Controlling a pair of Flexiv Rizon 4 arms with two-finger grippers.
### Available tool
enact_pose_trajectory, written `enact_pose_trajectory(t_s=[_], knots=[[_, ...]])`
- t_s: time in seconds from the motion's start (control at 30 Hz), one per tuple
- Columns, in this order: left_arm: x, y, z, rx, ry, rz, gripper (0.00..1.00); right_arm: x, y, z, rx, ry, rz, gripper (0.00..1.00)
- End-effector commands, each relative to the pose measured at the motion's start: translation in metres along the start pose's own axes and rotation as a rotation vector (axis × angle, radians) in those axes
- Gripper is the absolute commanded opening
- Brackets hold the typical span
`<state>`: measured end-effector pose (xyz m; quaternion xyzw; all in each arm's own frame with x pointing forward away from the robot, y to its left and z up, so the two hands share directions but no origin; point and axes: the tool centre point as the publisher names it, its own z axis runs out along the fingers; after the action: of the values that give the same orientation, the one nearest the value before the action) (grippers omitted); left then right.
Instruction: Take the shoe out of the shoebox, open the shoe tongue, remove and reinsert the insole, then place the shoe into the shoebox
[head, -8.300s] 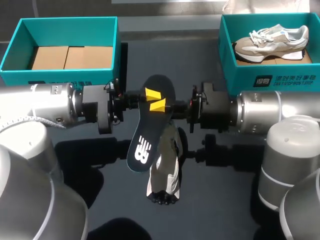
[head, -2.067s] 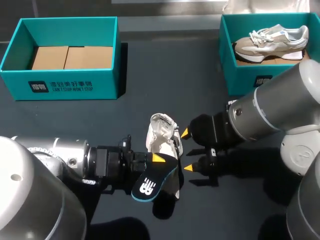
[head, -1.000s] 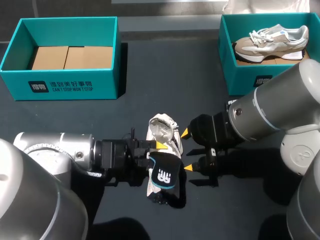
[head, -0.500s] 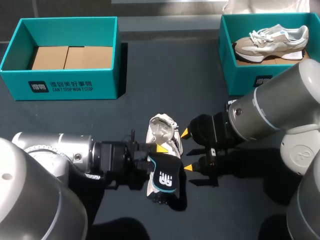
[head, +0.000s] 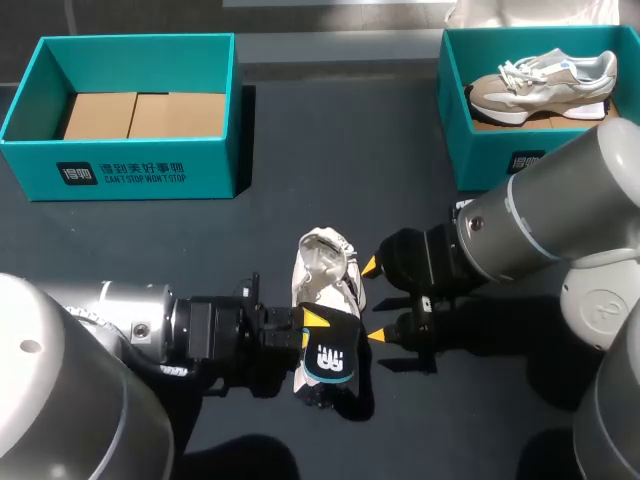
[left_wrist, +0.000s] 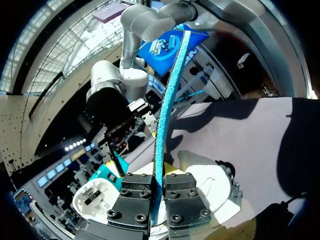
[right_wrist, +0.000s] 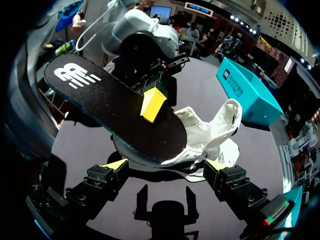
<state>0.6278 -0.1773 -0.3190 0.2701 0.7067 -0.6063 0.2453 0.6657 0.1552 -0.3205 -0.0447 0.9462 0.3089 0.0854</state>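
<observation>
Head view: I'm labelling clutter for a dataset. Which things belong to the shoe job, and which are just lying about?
Job: white shoe on the dark table; black foam insole in the left claw; empty teal cardboard shoebox.
Lying about: second teal shoebox; beige sneaker inside it.

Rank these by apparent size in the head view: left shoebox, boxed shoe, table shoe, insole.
1. Left shoebox
2. Boxed shoe
3. Table shoe and insole: they look much alike, because the insole covers part of that shoe, so I do not rank them.
</observation>
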Motion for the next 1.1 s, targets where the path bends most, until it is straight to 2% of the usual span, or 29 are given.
enact_pose_trajectory(t_s=[0.03,0.53,0.67,0.77,0.8,0.83,0.87,0.9,1.1], knots=[[0.007,-0.002,0.0,-0.007,0.002,-0.006,0.0,0.001,0.0,0.001,-0.001,-0.003,0.001,1.0],[0.003,0.053,0.014,-0.014,0.011,0.027,0.0,0.001,0.0,0.001,-0.001,-0.003,0.001,1.0],[-0.002,0.063,0.016,-0.014,0.002,0.032,0.0,0.001,0.0,0.001,-0.001,-0.003,0.001,1.0],[-0.002,0.062,0.016,-0.022,0.001,0.028,0.0,0.001,0.0,0.001,-0.001,-0.003,0.001,1.0],[-0.003,0.057,0.014,-0.016,-0.006,0.029,0.11,0.001,0.0,0.001,-0.001,-0.003,0.001,1.0],[-0.003,0.054,0.012,-0.012,-0.01,0.029,0.33,0.001,0.0,0.001,-0.001,-0.003,0.001,1.0],[-0.004,0.05,0.011,-0.007,-0.017,0.03,0.44,0.001,0.0,0.001,-0.001,-0.003,0.001,1.0],[-0.004,0.047,0.009,0.0,-0.021,0.03,0.47,0.001,0.0,0.001,-0.001,-0.003,0.001,1.0],[-0.008,0.026,-0.003,0.015,-0.042,0.068,0.47,0.001,0.0,0.001,-0.001,-0.003,0.001,1.0]])
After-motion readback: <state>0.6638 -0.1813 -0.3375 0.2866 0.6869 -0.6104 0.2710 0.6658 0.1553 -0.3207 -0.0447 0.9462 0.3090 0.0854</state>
